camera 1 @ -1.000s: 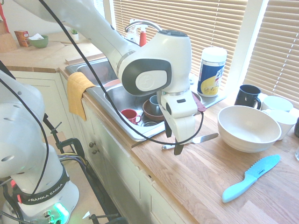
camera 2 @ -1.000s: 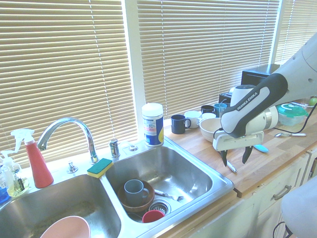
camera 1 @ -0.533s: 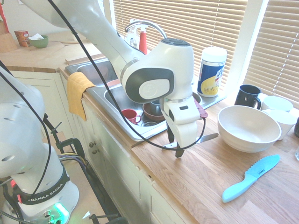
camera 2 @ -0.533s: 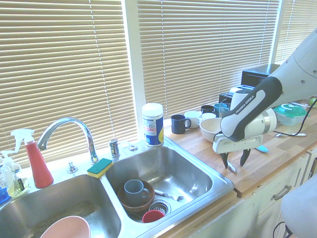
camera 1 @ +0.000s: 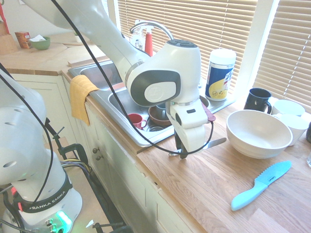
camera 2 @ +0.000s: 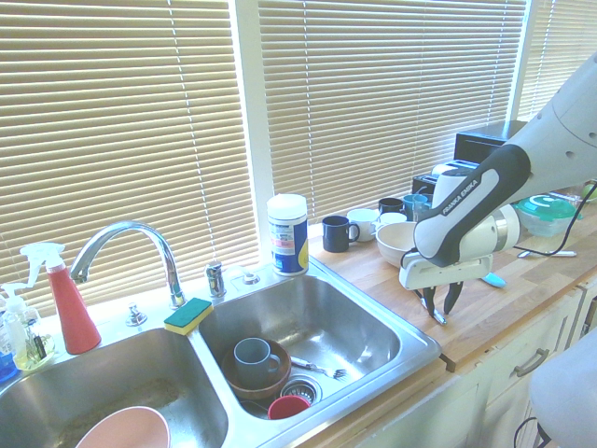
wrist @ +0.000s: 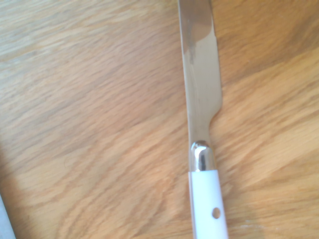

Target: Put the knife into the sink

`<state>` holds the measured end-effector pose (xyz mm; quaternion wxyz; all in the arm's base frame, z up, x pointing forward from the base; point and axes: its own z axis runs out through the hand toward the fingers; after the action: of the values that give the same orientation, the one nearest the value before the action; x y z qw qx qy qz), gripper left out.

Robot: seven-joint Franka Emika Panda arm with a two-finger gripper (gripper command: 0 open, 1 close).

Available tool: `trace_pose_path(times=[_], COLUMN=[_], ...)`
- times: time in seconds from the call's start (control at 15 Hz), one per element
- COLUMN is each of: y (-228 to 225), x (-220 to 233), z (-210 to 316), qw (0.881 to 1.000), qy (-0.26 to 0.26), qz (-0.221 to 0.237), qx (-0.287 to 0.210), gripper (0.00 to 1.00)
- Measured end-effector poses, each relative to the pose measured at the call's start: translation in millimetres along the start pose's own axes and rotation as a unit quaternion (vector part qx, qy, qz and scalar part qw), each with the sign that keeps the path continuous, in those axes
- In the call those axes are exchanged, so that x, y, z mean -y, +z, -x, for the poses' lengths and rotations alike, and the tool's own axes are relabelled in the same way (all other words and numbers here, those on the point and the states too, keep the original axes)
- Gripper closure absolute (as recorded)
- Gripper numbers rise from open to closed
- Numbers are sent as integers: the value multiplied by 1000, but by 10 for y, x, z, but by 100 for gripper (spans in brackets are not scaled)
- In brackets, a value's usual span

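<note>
Your sink [camera 1: 127, 127] sits at the left of the first exterior view, its near basin already crowded: a red cup [camera 1: 134, 119], a brown bowl [camera 1: 157, 115] with a grey mug inside, a fork by the drain. A yellow cloth [camera 1: 80, 92] hangs over the rim further left.

Just right of the rim, on the wooden counter [camera 1: 209, 184], your gripper [camera 1: 182, 151] is down at the knife [camera 1: 206, 144], which lies flat with its silver blade pointing toward the large cream bowl [camera 1: 255, 132] and its white handle under the hand. In the second exterior view the fingertips look drawn in close at the handle, but whether they actually clamp it cannot be told. The wrist view shows blade and handle lying on the wood.

This reads as the grasp step. Next you need a firm pinch on the slim handle, a lift clear of the rim, then a short carry left over the basin.

Further right, a blue serrated knife [camera 1: 260, 185] lies well apart; it is not your target. A wipes canister [camera 1: 219, 74] and dark mug [camera 1: 256, 100] stand behind. The dishes in the basin may crowd the landing, so pick a bare patch of steel.
</note>
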<state>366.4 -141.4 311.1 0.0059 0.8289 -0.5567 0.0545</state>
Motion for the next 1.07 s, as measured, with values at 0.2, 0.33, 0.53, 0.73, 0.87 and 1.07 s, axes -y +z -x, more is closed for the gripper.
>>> trace_pose_path(times=[0.2,0.33,0.53,0.73,0.87,1.07], y=[0,-6,-9,-82,-367,-880], x=[1,4,2,53,146,241], z=[1,-4,-11,53,145,353], qw=[1000,1000,1000,1000,999,997], qy=[-1,0,-1,-13,-29,-63], qz=[-1,-2,-4,-14,-28,-38], qx=[1,1,2,20,27,24], gripper=[100,100,100,100,100,100])
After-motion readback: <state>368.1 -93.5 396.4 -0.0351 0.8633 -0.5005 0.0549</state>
